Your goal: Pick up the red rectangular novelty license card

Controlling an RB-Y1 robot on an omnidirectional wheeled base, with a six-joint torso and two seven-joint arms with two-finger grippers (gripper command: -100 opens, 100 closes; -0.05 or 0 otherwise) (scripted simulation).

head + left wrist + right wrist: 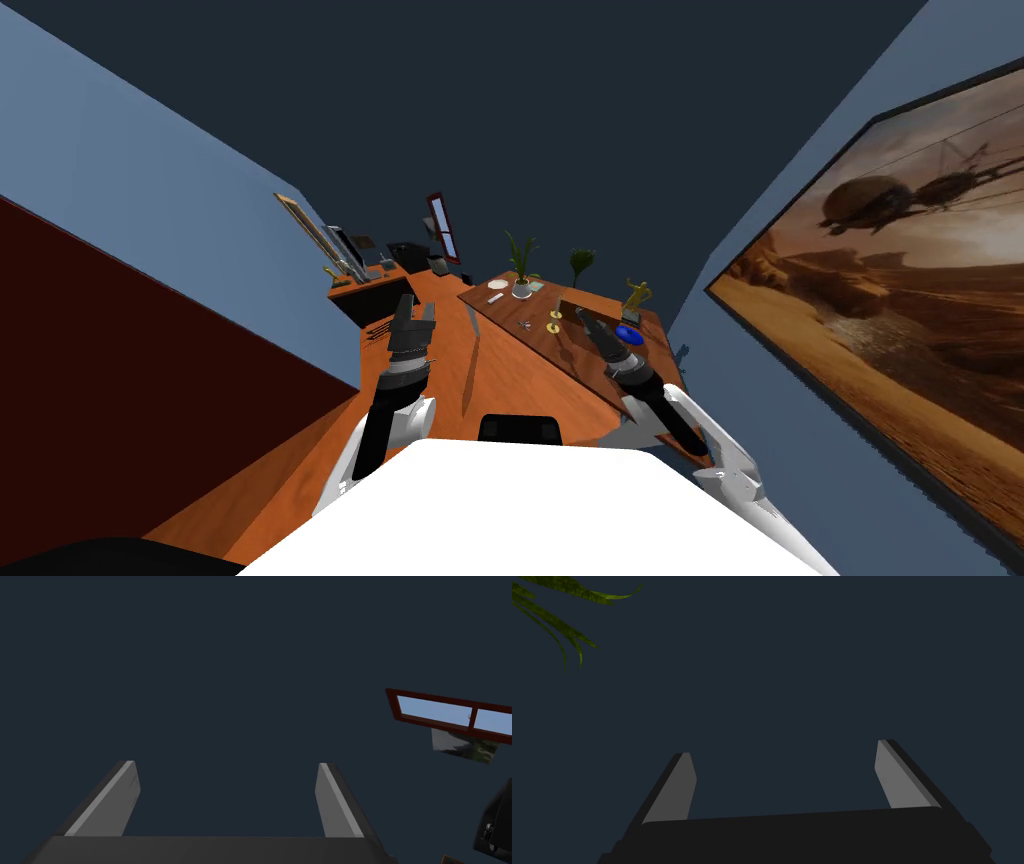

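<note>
Both forearms rise close in front. Left gripper (415, 310) sits over an orange wooden surface (450, 365), off to the side of the dark brown desk (540, 350); its fingers (332, 801) stand wide apart with nothing between them. Right gripper (589, 320) is held up toward the desk, well short of a small blue object (627, 334) and a gold figurine (636, 295); its fingers (899, 781) are also spread wide and empty, and they point toward a dark blue-grey wall with plant leaves at the edge. Farther along the desk lie scissors (523, 323), two yellow rings (553, 321), a white plate (497, 285) and a potted plant (521, 272). Red card: too small to pick out among these desk things, so its place relative to either gripper cannot be told.
</note>
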